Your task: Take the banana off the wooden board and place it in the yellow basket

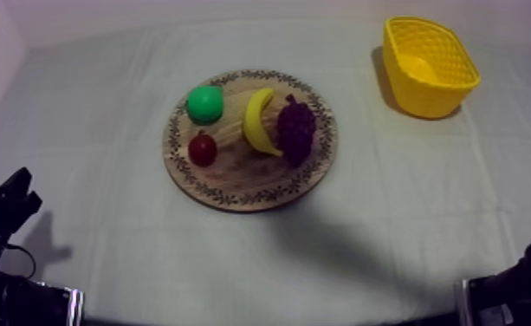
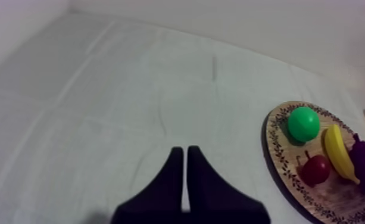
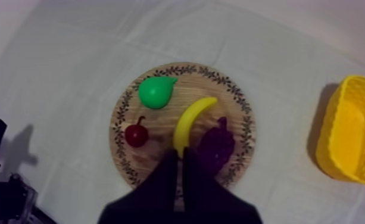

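Banana [image 3: 190,122] on wooden board [image 3: 161,126], just beyond closed right gripper [image 3: 180,153], left gripper [image 2: 185,150] closed too

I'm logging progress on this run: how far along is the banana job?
Done: nothing yet; the yellow toy banana lies on the round wooden board, between the green pear and the purple bunch of grapes. In hand: nothing; the left gripper and the right gripper are each shut on nothing. Left: grasp the banana, lift it and put it into the yellow basket.
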Motion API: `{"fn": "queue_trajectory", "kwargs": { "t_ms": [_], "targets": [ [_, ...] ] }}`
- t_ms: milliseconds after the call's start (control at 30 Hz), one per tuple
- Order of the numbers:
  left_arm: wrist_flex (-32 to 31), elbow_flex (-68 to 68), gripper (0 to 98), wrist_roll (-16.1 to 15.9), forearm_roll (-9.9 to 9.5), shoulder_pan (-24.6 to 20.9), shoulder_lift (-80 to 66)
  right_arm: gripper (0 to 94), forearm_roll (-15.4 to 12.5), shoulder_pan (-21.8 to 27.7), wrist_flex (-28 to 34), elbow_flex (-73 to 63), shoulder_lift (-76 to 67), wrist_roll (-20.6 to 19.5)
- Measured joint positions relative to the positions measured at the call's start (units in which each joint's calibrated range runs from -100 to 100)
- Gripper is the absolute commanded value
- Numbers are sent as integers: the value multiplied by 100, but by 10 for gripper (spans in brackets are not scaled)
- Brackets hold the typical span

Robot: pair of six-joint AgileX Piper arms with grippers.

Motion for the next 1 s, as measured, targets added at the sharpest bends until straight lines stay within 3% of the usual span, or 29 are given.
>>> {"fn": "queue_trajectory", "kwargs": {
  "t_ms": [233,600,667,833,1000],
  "targets": [
    [1,0,0,3,0,0,0,56,-46,-43,457,-805,459,-217],
    [1,0,0,3,0,0,0,139,-195,-46,542,-1028,1045,-424],
    [1,0,0,3,0,0,0,196,-195,-60,542,-1016,1111,-447],
    [1,0,0,3,0,0,0,437,-173,-72,537,-1032,1193,-515],
    [1,0,0,3,0,0,0,532,-128,-53,537,-1061,1240,-523]
  ]
}}
